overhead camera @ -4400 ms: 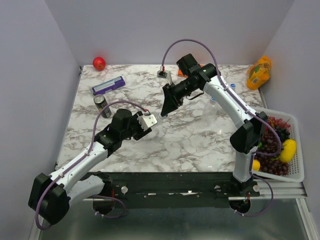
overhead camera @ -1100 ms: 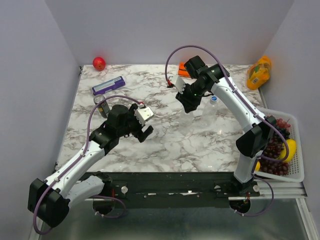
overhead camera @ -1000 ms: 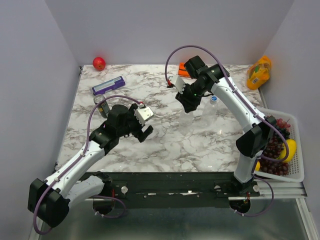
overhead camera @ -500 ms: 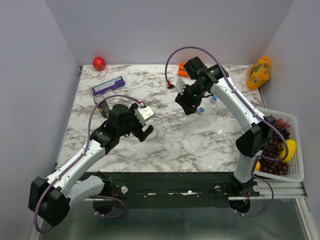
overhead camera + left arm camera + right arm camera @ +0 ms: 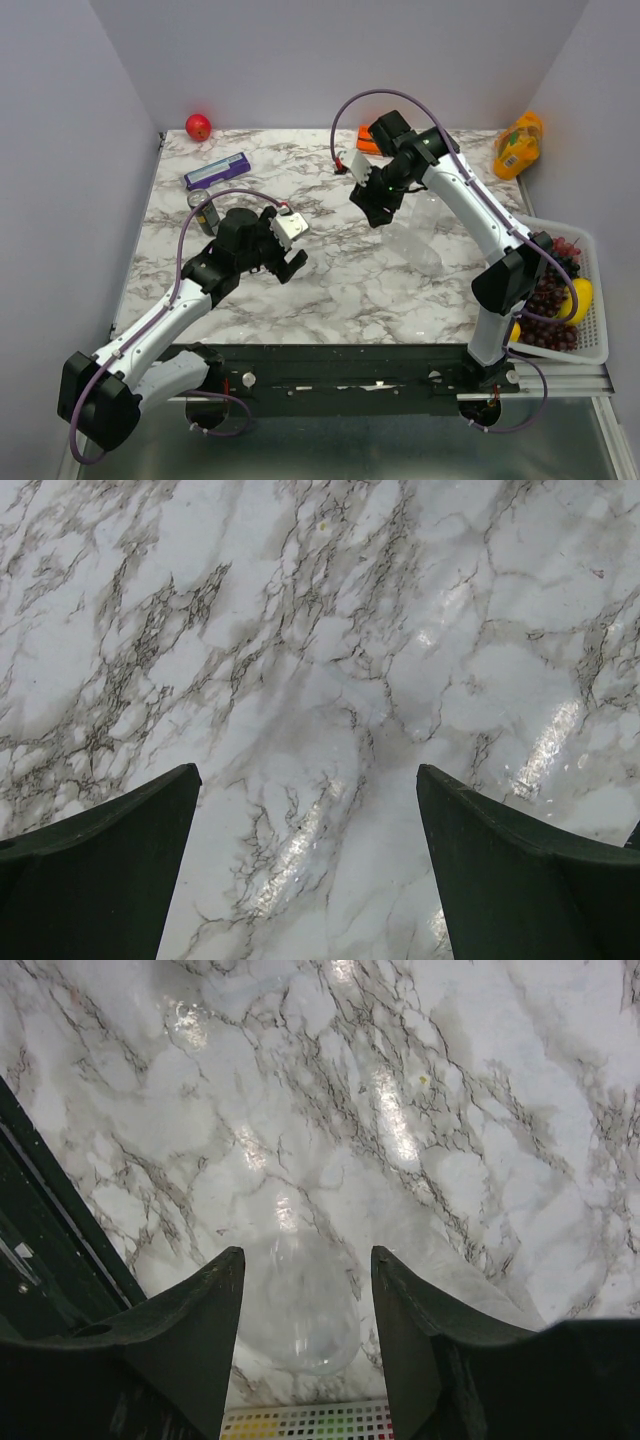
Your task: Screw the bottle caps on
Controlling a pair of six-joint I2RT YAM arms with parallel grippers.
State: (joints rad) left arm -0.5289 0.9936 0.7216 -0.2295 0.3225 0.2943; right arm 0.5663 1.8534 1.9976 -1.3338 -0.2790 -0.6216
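1 clr bottle (image 5: 417, 247) lying, 1 can (image 5: 203, 210)

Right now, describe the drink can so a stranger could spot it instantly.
Start at the marble table and go to its left side, where a purple box lies flat. Slightly closer to the near edge stands the drink can: the only dark, upright cylinder with a silver top.

No text can be read in any view. The purple box (image 5: 216, 171) and the orange packet (image 5: 518, 145) carry markings, all too small to make out.
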